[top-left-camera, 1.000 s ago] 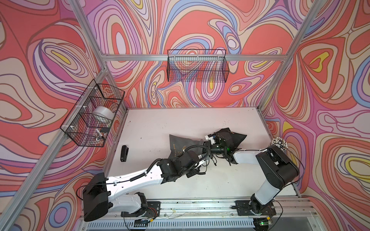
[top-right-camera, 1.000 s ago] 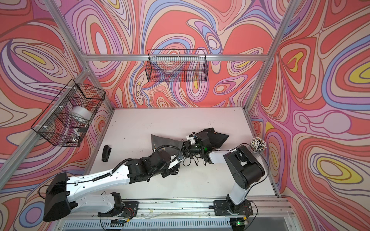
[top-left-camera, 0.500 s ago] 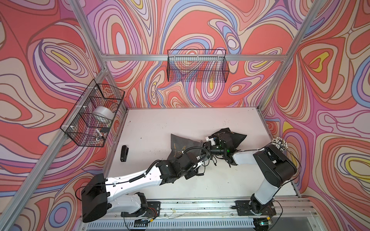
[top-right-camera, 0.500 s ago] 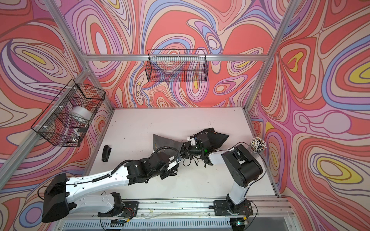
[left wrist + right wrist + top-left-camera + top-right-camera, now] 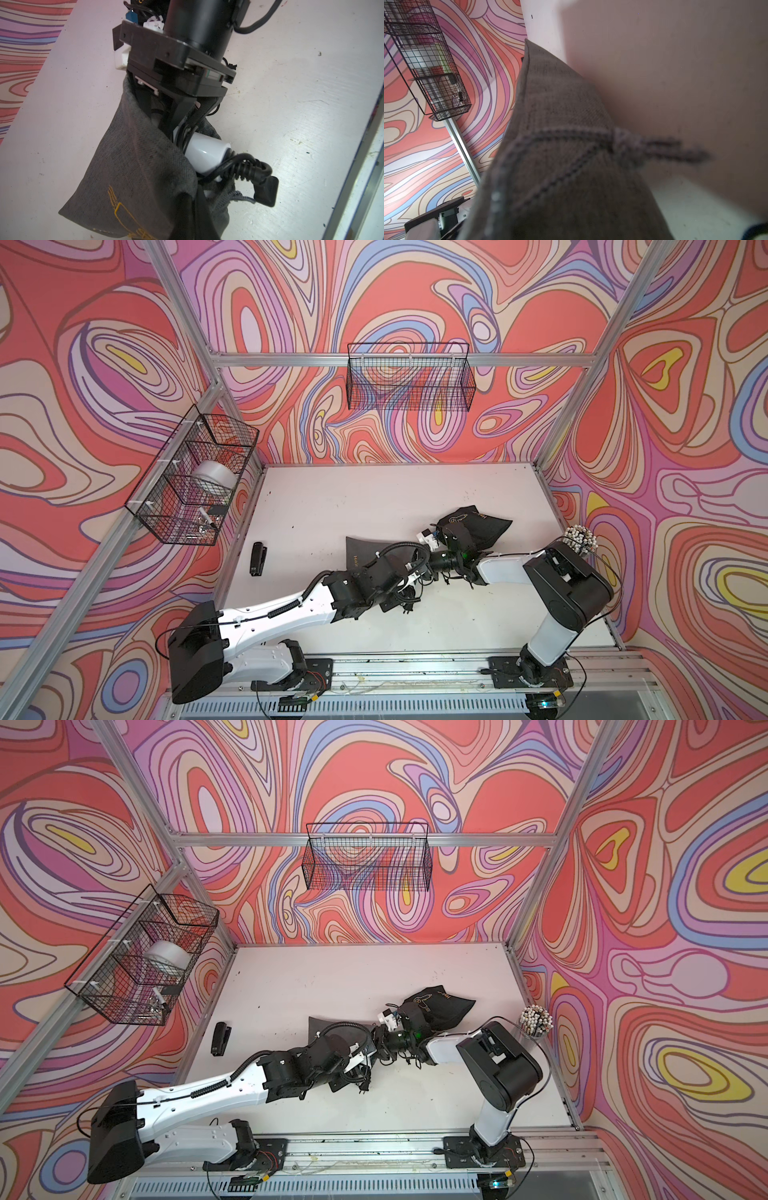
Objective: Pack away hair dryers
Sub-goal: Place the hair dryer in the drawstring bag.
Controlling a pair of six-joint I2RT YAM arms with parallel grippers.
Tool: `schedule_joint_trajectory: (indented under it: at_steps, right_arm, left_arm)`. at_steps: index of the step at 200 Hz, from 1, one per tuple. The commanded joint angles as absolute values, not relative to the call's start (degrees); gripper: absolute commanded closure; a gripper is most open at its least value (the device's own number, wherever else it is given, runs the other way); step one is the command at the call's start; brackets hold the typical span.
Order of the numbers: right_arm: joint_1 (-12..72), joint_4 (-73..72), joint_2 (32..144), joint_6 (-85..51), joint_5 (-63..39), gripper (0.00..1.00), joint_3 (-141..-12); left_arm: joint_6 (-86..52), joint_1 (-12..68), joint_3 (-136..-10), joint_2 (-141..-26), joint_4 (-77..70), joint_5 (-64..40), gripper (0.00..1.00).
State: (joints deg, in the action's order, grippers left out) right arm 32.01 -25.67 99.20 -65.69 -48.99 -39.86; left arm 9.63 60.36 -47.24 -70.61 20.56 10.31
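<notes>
- At the grey pouch (image 5: 133, 166) mouth, your left gripper (image 5: 187, 207) pinches the rim.
- Your right gripper (image 5: 166, 122) reaches inside; you cannot tell its grip.
- The white hair dryer (image 5: 205, 153) and its plug (image 5: 268, 191) stick out.

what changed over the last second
Very little: the grey pouch, pinched at its rim by the left gripper, shifted slightly toward the front of the table. The right gripper stayed in its mouth beside the white hair dryer, and the black pouch did not move.

Left fingers (image 5: 187, 214) pinched closed; right fingers (image 5: 180, 112) apart; both arms stretched inward.
</notes>
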Motion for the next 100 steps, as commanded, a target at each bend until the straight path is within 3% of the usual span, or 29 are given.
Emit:
schedule_joint_trajectory:
  at_steps: [1, 14, 18, 28, 35, 72, 100]
  right_arm:
    - [33.05, -26.74, 97.32, -62.77, -49.99, 1.0, -39.98]
    - [33.05, -24.41, 96.71, -61.42, -48.22, 1.0, -39.91]
    - [33.09, -23.81, 96.49, -61.19, -47.68, 1.0, -39.83]
    - [33.05, -22.15, 96.01, -60.58, -46.28, 1.0, -39.97]
    - [33.13, -21.37, 95.61, -60.3, -45.38, 1.0, -39.88]
    - [34.13, -19.26, 93.62, -60.01, -41.0, 1.0, -39.33]
    - [34.91, -18.6, 92.91, -60.04, -39.05, 1.0, -39.11]
  left_arm:
    - [9.84, 59.64, -49.27, -70.96, 20.82, 11.97, 1.0]
    - [9.26, 59.68, -50.06, -71.4, 21.44, 12.47, 0.9]
    - [9.18, 59.66, -50.32, -71.53, 21.72, 12.55, 0.83]
    - [8.89, 59.68, -50.86, -71.69, 22.53, 12.56, 0.55]
    - [8.66, 59.68, -51.15, -71.64, 22.82, 12.93, 0.45]
    - [6.91, 59.66, -52.97, -69.77, 22.79, 15.55, 0.27]
    - [6.76, 59.47, -54.89, -68.27, 21.12, 16.77, 0.21]
